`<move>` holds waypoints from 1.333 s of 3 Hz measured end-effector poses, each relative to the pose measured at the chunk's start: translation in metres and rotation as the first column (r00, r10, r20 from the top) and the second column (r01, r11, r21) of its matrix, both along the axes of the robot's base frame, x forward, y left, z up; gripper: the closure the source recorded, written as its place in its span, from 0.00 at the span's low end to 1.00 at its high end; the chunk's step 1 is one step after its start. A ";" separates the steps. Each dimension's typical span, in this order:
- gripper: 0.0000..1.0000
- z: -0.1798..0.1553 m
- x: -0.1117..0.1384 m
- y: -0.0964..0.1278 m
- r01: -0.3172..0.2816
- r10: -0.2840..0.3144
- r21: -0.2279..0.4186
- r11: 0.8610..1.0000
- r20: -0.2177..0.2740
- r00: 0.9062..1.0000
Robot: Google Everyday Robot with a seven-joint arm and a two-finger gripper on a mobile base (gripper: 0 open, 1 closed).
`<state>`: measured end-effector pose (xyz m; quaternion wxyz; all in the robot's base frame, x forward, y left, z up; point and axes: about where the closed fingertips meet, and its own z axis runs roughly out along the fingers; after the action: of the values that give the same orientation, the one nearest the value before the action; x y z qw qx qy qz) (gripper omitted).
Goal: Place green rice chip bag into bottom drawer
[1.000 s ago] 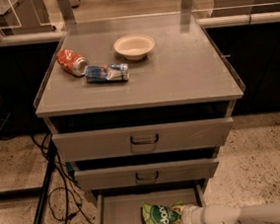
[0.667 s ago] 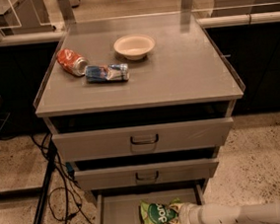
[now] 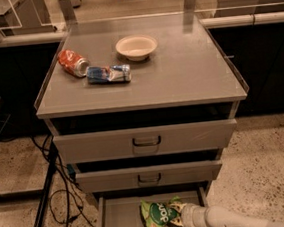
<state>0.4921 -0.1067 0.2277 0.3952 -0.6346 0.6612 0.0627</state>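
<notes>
A grey cabinet (image 3: 189,81) fills the middle of the frame. On its top, toward the upper left, lie a crushed orange-red can (image 3: 73,62) and, just beside it, a crushed blue can (image 3: 108,74). A pale bowl (image 3: 136,47) stands near them, closer to the centre. Below the top are two drawer fronts (image 3: 100,145) with dark handles, both slightly open. At the bottom edge the bottom drawer (image 3: 120,223) is pulled out. The green bag (image 3: 158,217) is over its floor, right of centre. The gripper (image 3: 176,215) meets the bag's right edge, and its white arm (image 3: 227,220) enters from the lower right. Black cables (image 3: 59,194) trail over the speckled floor (image 3: 267,163) at the lower left.
</notes>
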 end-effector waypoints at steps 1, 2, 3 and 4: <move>1.00 -0.020 0.003 -0.002 -0.016 0.016 -0.009 1.000 -0.011 1.000; 1.00 -0.038 0.011 -0.013 -0.016 0.010 -0.074 0.997 -0.079 0.997; 1.00 -0.073 0.017 -0.019 -0.072 0.046 -0.155 0.985 -0.162 0.986; 1.00 -0.082 0.019 -0.020 -0.092 0.059 -0.176 0.980 -0.186 0.981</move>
<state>0.5114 -0.1269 0.1459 0.2708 -0.6848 0.6726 0.0734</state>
